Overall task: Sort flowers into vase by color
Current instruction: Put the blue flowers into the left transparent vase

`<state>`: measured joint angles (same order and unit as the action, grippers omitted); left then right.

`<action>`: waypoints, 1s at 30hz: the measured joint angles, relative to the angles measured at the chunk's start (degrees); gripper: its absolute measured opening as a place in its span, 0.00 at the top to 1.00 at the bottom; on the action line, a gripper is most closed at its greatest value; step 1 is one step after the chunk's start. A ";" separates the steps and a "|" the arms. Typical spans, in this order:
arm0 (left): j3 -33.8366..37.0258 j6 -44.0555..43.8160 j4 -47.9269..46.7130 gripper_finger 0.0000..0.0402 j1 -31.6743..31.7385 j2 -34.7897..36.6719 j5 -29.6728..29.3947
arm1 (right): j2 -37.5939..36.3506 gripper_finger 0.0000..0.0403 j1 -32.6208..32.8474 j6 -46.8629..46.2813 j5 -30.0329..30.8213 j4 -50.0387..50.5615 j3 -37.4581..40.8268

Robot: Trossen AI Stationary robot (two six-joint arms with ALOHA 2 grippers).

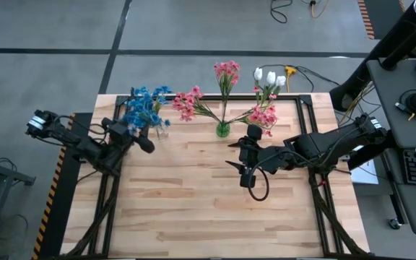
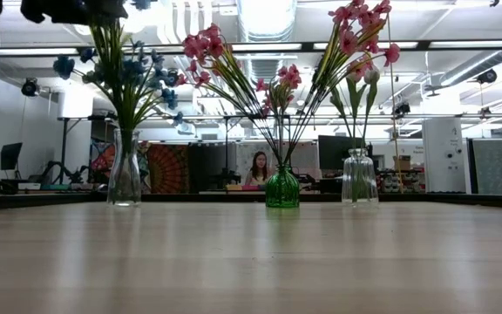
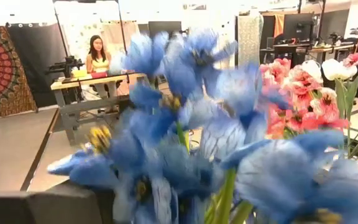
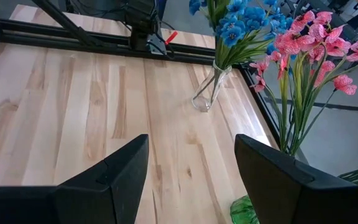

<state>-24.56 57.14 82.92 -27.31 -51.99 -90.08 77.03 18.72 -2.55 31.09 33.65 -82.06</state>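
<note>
While right gripper [image 1: 247,160] hovers mid-frame over bare table [image 1: 193,217], fingers apart and holding nothing, sorting looks nearly done. Just beyond it, green vase [image 1: 223,130] holds pink flowers [image 1: 227,71]. Left gripper [image 1: 144,141], jaws wide and empty, sits against blue flowers [image 1: 144,108] in clear vase [image 4: 207,91], upper left. White buds [image 1: 269,76] upper right, with some pink. Risk: left arm pulling back snags blossoms, tips vase.
</note>
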 joint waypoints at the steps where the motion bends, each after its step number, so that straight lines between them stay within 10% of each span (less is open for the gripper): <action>1: -0.35 0.32 -0.25 0.31 0.00 0.29 0.00 | 0.00 0.43 -0.01 0.00 0.00 0.00 0.00; 30: -7.54 7.55 -5.93 0.31 0.42 9.07 4.12 | 0.00 0.43 0.00 0.00 0.00 -0.04 0.00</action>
<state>-32.10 64.69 76.99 -26.89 -42.92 -85.96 77.03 18.72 -2.55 31.09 33.61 -82.06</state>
